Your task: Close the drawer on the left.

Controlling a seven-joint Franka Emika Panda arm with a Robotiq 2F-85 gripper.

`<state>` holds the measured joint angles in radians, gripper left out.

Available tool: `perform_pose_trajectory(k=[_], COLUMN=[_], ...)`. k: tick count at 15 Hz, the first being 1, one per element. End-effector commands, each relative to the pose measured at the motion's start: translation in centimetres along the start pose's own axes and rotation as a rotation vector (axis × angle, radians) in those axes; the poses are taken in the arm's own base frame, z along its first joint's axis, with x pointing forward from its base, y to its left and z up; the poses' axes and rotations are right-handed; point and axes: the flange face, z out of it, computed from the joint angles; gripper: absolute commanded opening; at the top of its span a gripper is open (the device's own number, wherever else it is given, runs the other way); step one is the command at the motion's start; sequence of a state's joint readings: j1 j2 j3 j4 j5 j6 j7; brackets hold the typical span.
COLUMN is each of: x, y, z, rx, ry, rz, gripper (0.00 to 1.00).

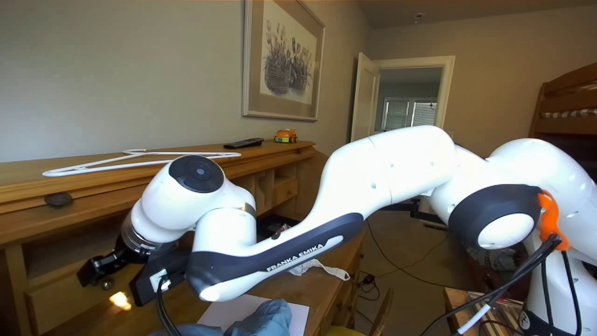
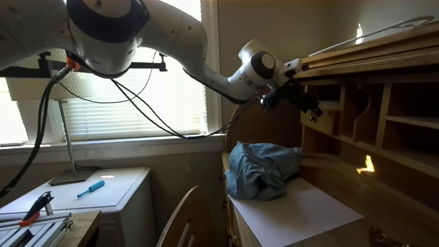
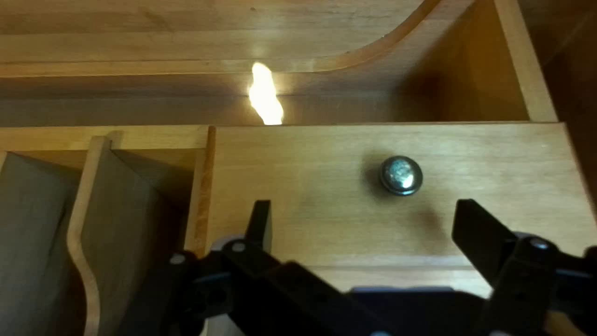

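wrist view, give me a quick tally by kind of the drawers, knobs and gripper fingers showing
Wooden drawer: 1
Shiny round knob: 1
Black gripper fingers, standing apart: 2
Total: 4

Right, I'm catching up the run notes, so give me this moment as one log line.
task: close drawer; drawer state: partly out; hand: open, holding nothing, before drawer front; knob: ungripped; contact: unclear

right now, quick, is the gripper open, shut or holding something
Gripper: open, holding nothing, in front of the drawer.
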<state>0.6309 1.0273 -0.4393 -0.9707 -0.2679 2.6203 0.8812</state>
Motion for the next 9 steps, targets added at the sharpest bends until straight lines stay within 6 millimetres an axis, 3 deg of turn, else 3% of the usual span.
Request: perform_pose_trajectory(k=[1,5,9], x=[0.9,1.6,2.8], y=[-0.3,-0.5,1.2], z=[-5.8,-11.9,-17.0], rx=[-0.093,-0.095,-0.080], ry=[-0.144,-0.318,-0.475], rz=[-0.014,-0.102,-0.183], gripper=[1.00,1.00,1.00])
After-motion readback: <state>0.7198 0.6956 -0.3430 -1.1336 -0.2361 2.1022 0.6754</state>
